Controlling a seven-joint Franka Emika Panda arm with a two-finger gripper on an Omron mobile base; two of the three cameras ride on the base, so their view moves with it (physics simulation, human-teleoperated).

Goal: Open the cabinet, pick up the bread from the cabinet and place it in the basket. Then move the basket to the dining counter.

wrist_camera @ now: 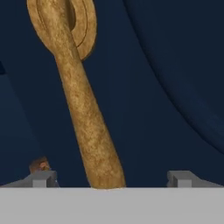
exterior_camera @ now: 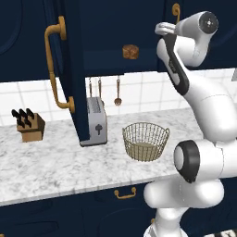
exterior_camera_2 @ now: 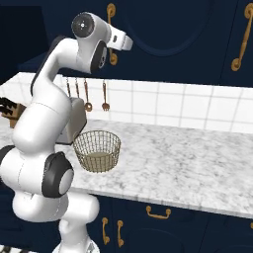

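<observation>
The cabinet [exterior_camera: 69, 69] is half dealt with: in the left base view its left door stands swung out toward the camera, edge-on, and the bread [exterior_camera: 130, 51] sits bare on the shelf inside, not yet picked. The right door looks closed, and the gripper [wrist_camera: 109, 179] is up against that door's brass handle [wrist_camera: 83, 109], jaws spread wide and holding nothing, the bar standing between the two fingertips. On the desk [exterior_camera: 55, 162] below, the basket [exterior_camera: 145, 140] stands empty just right of the toaster [exterior_camera: 96, 121], so I judge that picking the bread, dropping it in and carrying the basket to the dining counter all remain. The left base view shows the open shelf and loaf; the right base view hides them behind the arm but shows the long bare run of desk to the right; the hand view alone shows the handle between the jaws, with a speck of brown at its lower left, possibly the bread.
</observation>
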